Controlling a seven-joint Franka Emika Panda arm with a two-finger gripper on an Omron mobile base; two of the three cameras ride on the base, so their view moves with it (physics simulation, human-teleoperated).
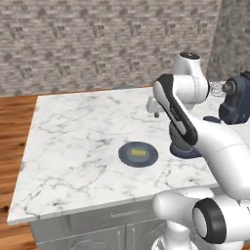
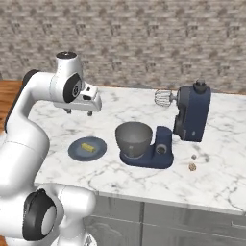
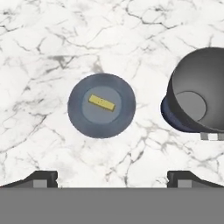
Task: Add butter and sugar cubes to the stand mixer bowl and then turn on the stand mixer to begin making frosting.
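Two-finger gripper (image 2: 78, 112) hovers high above the white marble counter (image 1: 73, 146), fingers spread wide, holding nothing.

Small pale-yellow butter stick (image 3: 102, 103) lies at the centre of the dark blue-grey round plate (image 3: 78, 118), just left of the deep grey metal stand mixer bowl (image 2: 133, 138). Bowl sits on the flat base of the navy-blue stand mixer (image 2: 192, 115), head tilted back, wire whisk (image 2: 163, 98) raised clear. Two tiny sugar cubes, one tan-brown and one grey, rest on the counter right of the mixer base.
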